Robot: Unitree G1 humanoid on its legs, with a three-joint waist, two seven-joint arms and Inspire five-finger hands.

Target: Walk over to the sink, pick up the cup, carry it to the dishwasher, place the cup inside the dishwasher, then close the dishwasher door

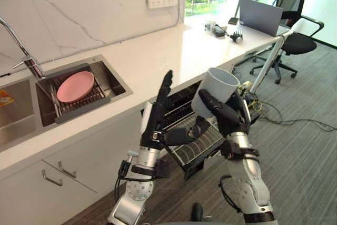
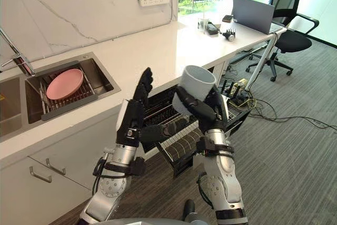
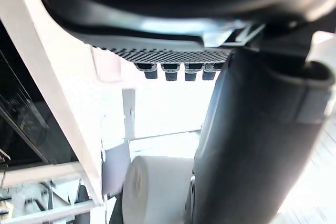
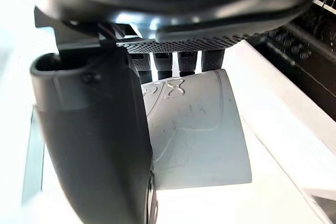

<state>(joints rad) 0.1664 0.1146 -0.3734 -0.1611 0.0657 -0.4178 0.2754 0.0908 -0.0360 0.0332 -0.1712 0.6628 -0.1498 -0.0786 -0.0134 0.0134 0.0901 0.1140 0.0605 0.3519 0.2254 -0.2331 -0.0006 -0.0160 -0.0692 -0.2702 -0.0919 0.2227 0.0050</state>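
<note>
My right hand (image 1: 227, 113) holds a pale grey-white cup (image 1: 216, 90) upright in the air, fingers and thumb curled round its wall. The cup (image 4: 195, 129) also shows past that hand's fingers in the right wrist view. It hangs over the open dishwasher (image 1: 184, 110), whose pulled-out wire rack (image 1: 194, 142) lies below both hands. My left hand (image 1: 160, 110) stands raised beside the cup with straight fingers, its thumb reaching toward the right hand, holding nothing. The cup (image 3: 155, 190) appears beside its thumb in the left wrist view.
A sink (image 1: 113, 80) at the left holds a pink plate (image 1: 75, 86) on a rack, with a tap (image 1: 21, 48) behind it. The white counter (image 1: 174, 51) runs to a desk with a laptop (image 1: 260, 15). An office chair (image 1: 295, 35) and floor cables (image 1: 287, 117) lie to the right.
</note>
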